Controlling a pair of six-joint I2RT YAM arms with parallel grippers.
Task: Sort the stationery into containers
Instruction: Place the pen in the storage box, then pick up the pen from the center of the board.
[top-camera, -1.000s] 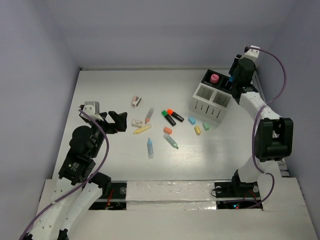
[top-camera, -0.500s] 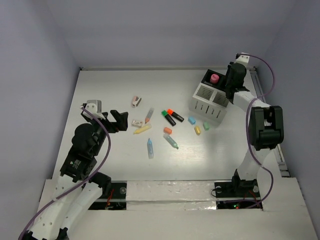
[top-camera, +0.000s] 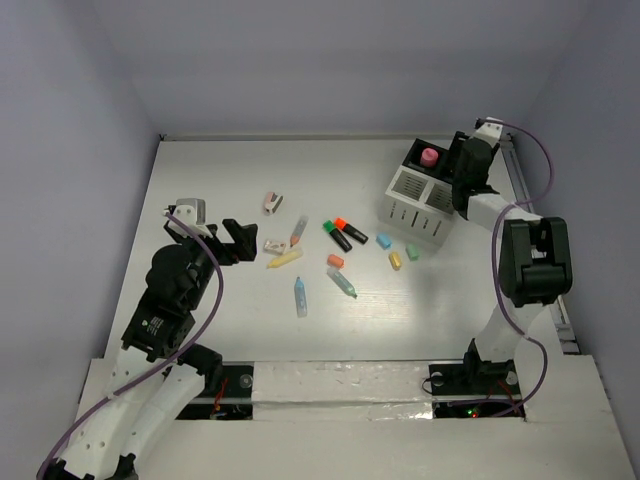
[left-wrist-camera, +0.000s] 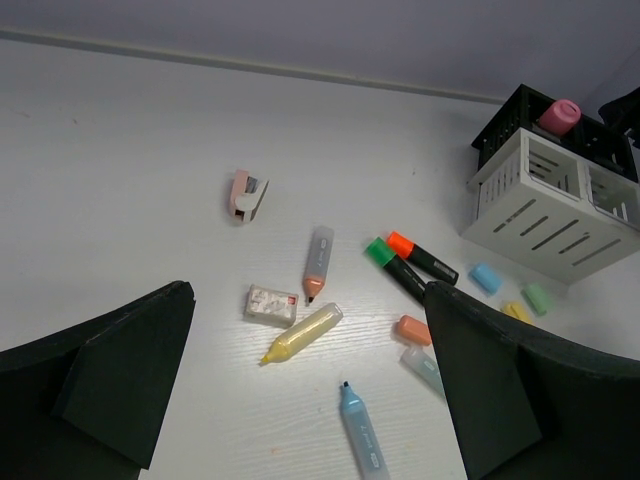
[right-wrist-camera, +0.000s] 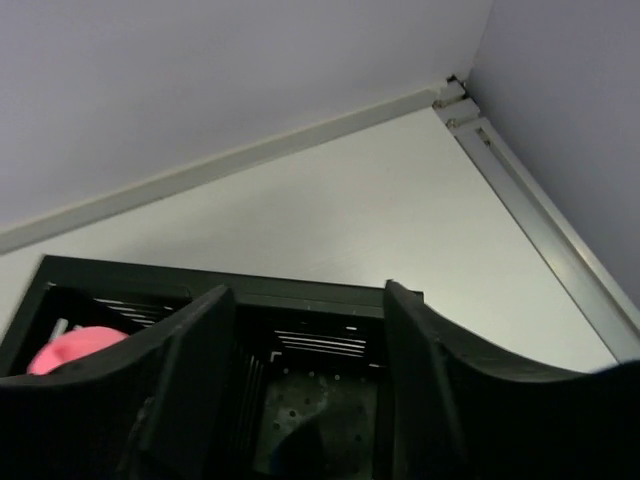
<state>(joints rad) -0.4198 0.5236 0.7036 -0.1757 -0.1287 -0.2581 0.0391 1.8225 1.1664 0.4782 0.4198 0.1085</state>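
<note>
The stationery lies loose in the middle of the table: a yellow pen (top-camera: 285, 259), a blue pen (top-camera: 300, 296), a grey orange-tipped pen (top-camera: 299, 230), green-capped (top-camera: 337, 235) and orange-capped (top-camera: 350, 231) highlighters, small chunks (top-camera: 394, 260) and a white piece (top-camera: 274, 245). The white slatted box (top-camera: 420, 205) adjoins the black box (top-camera: 445, 172), which holds the pink-capped bottle (top-camera: 429, 157). My left gripper (top-camera: 232, 243) is open and empty, left of the pens. The left wrist view shows it (left-wrist-camera: 308, 295) above the yellow pen (left-wrist-camera: 300, 335). My right gripper (right-wrist-camera: 308, 290) is open over a black box compartment (right-wrist-camera: 300, 295).
A pink-and-white piece (top-camera: 272, 203) lies apart at the back left of the pile. The side walls stand close on the left and right. A metal rail (right-wrist-camera: 540, 220) runs along the table's right edge behind the boxes.
My right gripper has come down and left to the black box. The blue item seen at its jaws one second ago no longer shows. The left gripper has barely shifted.
</note>
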